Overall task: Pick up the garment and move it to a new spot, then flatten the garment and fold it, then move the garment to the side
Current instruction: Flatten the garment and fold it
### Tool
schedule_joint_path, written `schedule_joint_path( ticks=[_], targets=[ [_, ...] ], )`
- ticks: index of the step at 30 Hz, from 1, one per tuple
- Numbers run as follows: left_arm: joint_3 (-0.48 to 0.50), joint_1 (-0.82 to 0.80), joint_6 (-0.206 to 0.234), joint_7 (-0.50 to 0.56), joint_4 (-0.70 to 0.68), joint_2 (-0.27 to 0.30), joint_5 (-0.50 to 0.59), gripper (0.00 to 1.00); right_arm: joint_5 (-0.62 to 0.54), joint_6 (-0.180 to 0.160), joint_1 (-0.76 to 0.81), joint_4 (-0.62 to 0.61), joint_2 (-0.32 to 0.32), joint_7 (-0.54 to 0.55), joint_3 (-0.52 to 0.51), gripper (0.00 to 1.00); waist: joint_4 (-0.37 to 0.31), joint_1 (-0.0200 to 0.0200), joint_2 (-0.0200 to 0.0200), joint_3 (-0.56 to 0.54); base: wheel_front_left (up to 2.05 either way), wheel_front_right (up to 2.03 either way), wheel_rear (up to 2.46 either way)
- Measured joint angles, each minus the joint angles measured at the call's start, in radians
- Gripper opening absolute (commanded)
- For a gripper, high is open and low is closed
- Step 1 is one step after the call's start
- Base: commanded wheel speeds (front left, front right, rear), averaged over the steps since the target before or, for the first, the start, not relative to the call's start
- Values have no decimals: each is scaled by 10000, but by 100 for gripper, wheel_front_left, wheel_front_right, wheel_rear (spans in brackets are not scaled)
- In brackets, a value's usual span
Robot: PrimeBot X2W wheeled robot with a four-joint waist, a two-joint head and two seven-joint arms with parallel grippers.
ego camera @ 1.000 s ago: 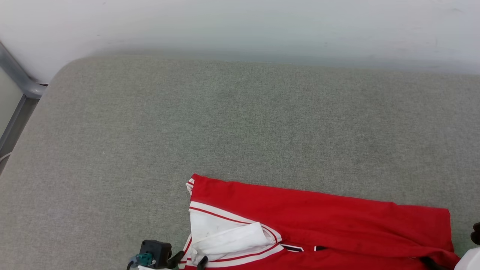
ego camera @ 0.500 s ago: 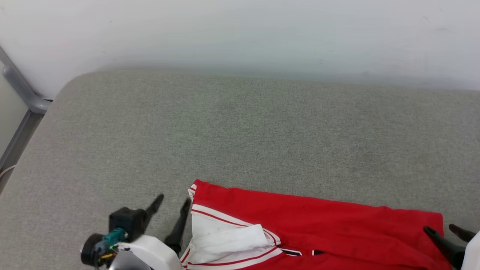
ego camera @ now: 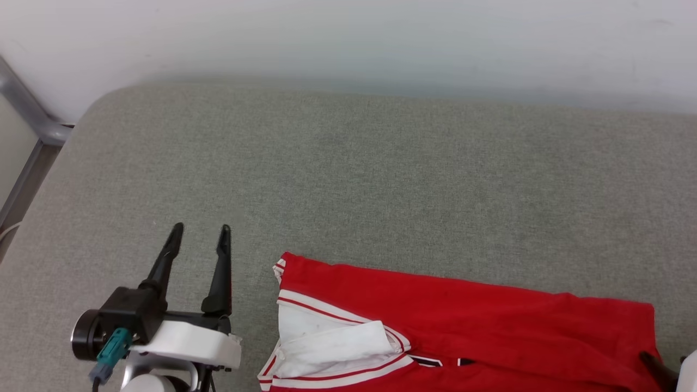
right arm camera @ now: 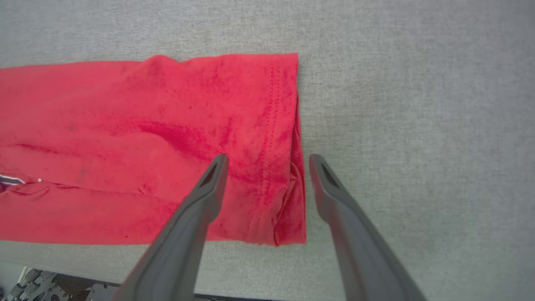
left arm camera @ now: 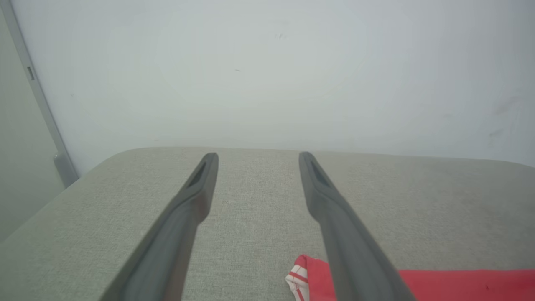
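While folded flat, garment point(ego camera: 463, 321) red, white-collared.

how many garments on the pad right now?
1. The red jersey lies along the grey pad's front edge. Another could be hidden beneath it.

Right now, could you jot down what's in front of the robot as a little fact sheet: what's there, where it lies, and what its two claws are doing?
surface: grey fabric pad, with a pale wall behind it
garment: red and white, lying as a long band near the pad's front edge
left gripper: open, empty, over bare pad beside the garment's collar end
right gripper: open, one finger over the garment's hem end, the other over bare pad; contact cannot be told
held: nothing
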Motion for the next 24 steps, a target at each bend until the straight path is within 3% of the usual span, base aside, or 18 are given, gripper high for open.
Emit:
schedule_joint_path(
  ticks=[5, 15, 24],
  targets=[
    [943, 515, -614, -12, -360, -719, 830, 100, -506, 0, -239, 502, 278, 163, -439, 100, 77, 0, 0, 284, 0, 0, 0],
    [1661, 714, -2011, -12, 10, -1678, 1877, 100, -825, 0, -616, 1716, 332, 12, -792, 100, 282, 0, 0, 741, 0, 0, 0],
    [2136, 664, -2623, -12, 184, -2242, 2433, 100, -431, -31, -778, 2539, 274, -272, -445, 100, 405, -1, -1, 1005, 0, 0, 0]
  ],
)
